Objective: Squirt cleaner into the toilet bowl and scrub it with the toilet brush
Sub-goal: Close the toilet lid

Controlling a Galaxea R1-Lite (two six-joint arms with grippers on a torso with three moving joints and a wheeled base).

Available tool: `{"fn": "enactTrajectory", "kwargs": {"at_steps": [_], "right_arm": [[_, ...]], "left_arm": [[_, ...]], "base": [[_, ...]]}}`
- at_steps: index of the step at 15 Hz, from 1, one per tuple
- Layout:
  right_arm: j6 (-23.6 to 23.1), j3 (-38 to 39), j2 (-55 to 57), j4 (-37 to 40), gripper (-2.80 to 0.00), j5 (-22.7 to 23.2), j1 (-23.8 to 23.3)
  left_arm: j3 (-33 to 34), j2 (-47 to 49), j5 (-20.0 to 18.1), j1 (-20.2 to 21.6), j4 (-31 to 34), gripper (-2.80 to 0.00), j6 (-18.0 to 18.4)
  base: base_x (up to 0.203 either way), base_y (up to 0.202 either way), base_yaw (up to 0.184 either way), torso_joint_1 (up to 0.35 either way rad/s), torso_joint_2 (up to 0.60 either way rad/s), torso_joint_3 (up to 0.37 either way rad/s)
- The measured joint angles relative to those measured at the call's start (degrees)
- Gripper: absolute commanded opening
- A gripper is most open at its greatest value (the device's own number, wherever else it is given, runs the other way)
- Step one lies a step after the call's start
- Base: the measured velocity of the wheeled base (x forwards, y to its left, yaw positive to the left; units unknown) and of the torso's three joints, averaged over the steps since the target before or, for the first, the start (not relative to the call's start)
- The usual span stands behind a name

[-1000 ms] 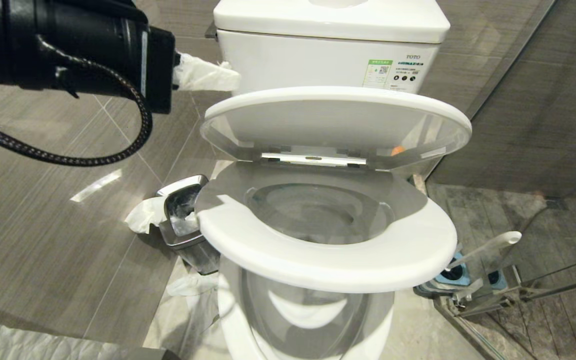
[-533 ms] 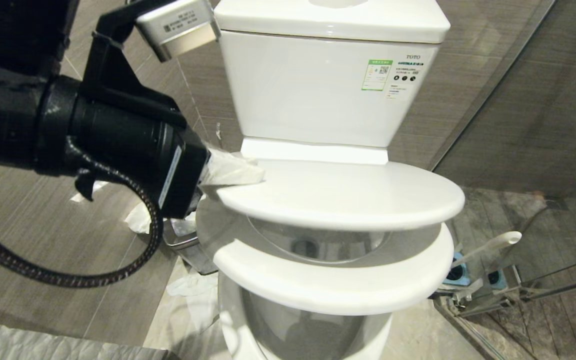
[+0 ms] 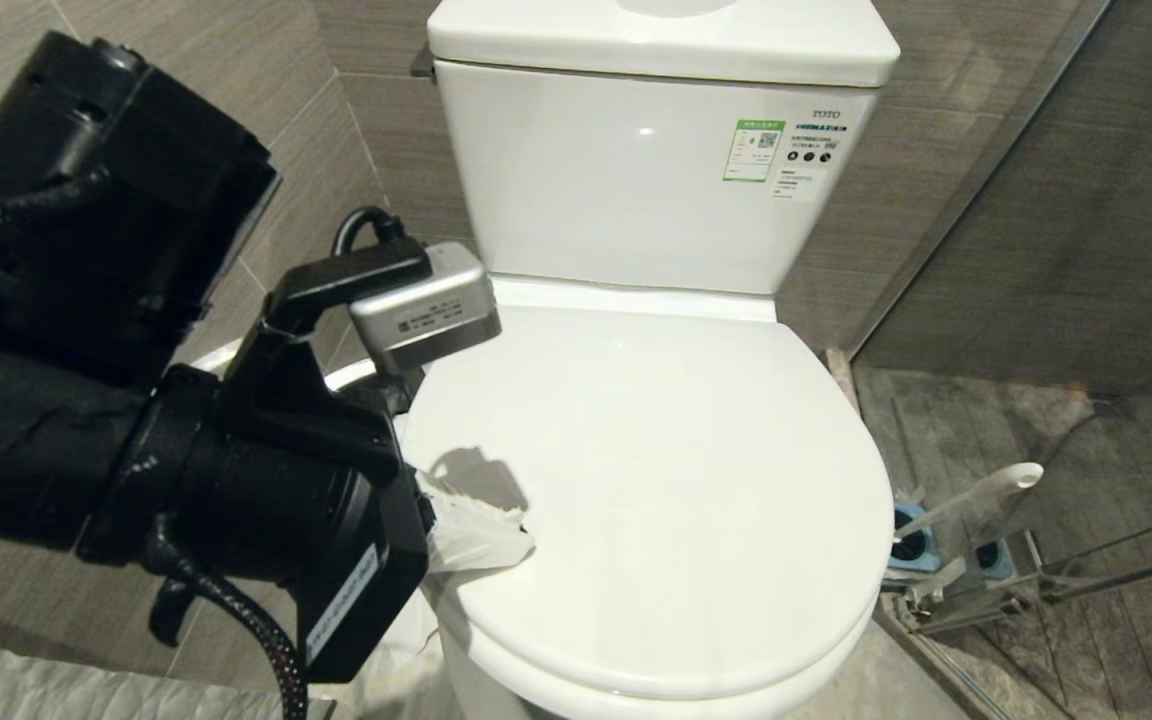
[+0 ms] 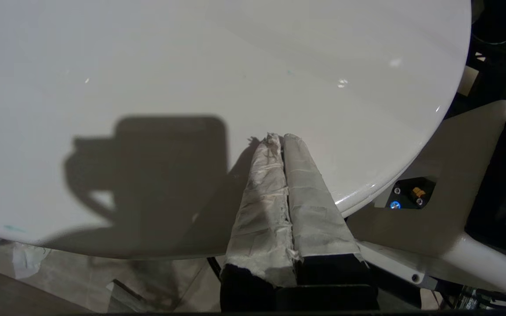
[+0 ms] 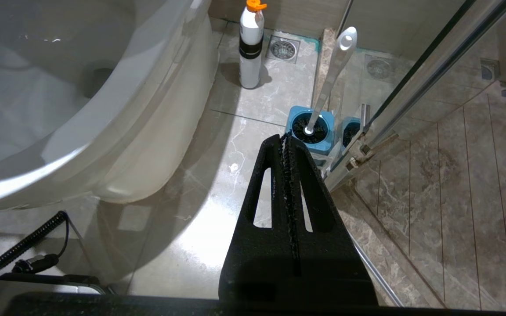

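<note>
A bathroom of grey-brown wall tile [image 3: 1036, 200] and marbled floor [image 5: 200, 237] surrounds a white toilet whose lid [image 3: 656, 480] is nearly down but not yet shut over the toilet bowl, whose white outer side [image 5: 156, 131] shows in the right wrist view. The left gripper [image 4: 283, 138], its fingers wrapped in white paper and pressed together with nothing between them, rests its tips on the lid's left front edge. The toilet brush [image 5: 330, 79] stands on the floor to the toilet's right, its handle leaning out of a blue holder [image 5: 308, 134] beside a glass shower door [image 5: 411, 87]. The right gripper [image 5: 286, 140] hangs clenched and empty near that holder. A white bottle with an orange cap [image 5: 251, 44] stands by the floor drain [image 5: 283, 48].
</note>
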Motion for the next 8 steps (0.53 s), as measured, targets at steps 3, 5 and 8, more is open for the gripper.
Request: {"fn": "enactTrajectory", "kwargs": {"at_steps": [3, 5, 8], "right_arm": [[0.05, 0.0, 0.0, 0.0, -2.8, 0.0, 0.0], [0.05, 0.0, 0.0, 0.0, -2.8, 0.0, 0.0], [0.05, 0.0, 0.0, 0.0, -2.8, -0.03, -0.02]], "left_arm": [[2.56, 0.22, 1.54, -0.09, -0.13, -2.8, -0.02], [4.8, 0.79, 2.41, -0.11, -1.44, -2.8, -0.03], [9.84, 2.51, 3.71, -0.11, -7.68, -2.8, -0.13]], "base": [[0.0, 0.0, 0.0, 0.0, 0.0, 0.0], [0.0, 0.0, 0.0, 0.0, 0.0, 0.0], [0.0, 0.0, 0.0, 0.0, 0.0, 0.0]]}}
